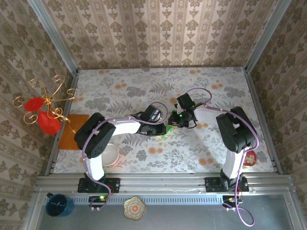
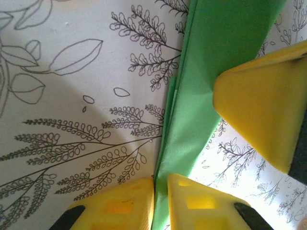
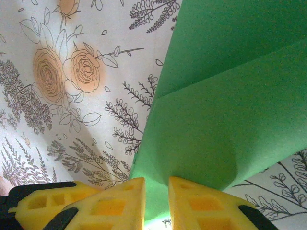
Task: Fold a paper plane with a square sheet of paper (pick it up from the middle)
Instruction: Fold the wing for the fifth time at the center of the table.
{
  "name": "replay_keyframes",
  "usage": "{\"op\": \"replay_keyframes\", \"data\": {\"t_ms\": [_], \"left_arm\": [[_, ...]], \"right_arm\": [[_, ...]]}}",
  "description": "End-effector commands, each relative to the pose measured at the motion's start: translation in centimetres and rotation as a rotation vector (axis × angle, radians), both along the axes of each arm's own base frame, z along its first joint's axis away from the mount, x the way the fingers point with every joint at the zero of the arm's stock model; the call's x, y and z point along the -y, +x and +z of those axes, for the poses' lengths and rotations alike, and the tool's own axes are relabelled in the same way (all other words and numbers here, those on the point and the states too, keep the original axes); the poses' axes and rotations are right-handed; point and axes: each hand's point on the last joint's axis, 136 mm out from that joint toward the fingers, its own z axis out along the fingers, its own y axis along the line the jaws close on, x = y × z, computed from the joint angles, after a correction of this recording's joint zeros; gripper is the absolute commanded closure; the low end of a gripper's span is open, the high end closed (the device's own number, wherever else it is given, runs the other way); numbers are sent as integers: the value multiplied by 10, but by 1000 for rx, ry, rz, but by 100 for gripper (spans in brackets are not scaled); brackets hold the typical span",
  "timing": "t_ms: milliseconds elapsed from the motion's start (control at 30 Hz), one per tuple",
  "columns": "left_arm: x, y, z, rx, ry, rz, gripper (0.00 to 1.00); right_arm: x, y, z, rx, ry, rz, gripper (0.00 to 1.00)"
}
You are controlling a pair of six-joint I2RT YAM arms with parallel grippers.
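Sheet of paper (image 1: 163,132) — centre of the table (image 1: 144,81), between left gripper (image 2: 160,191) and right gripper (image 3: 156,196). Bowl (image 1: 111,156) — near-left corner; second sheet (image 1: 68,134) behind it, at left edge.

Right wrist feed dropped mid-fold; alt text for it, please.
The right gripper pinches folded green paper between its yellow fingers. The paper widens toward the upper right, one crease visible, above a floral table cover.
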Motion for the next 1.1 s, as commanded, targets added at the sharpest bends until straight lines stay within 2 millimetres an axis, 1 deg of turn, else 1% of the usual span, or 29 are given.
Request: {"op": "replay_keyframes", "data": {"t_ms": [0, 267, 433, 533, 700, 800, 900, 1067], "left_arm": [[-24, -24, -49, -95, 147, -5, 82], [-24, -25, -49, -95, 149, -3, 82], [-23, -23, -44, -88, 140, -2, 82], [-19, -18, -27, -55, 117, -2, 82], [-17, -2, 18, 67, 71, 10, 81], [-14, 3, 36, 111, 44, 6, 81], [-7, 3, 41, 114, 14, -18, 83], [18, -2, 37, 75, -49, -79, 91]], "right_arm": [[8, 1, -9, -20, -41, -15, 78], [12, -3, -19, -40, -56, -15, 78], [15, -8, -27, -60, -69, -14, 79], [18, -12, -33, -75, -78, -10, 79], [15, -16, -34, -80, -57, 17, 81], [11, -16, -32, -79, -30, 30, 82], [8, -16, -31, -79, -16, 35, 83], [7, -17, -32, -82, -11, 40, 84]]}}
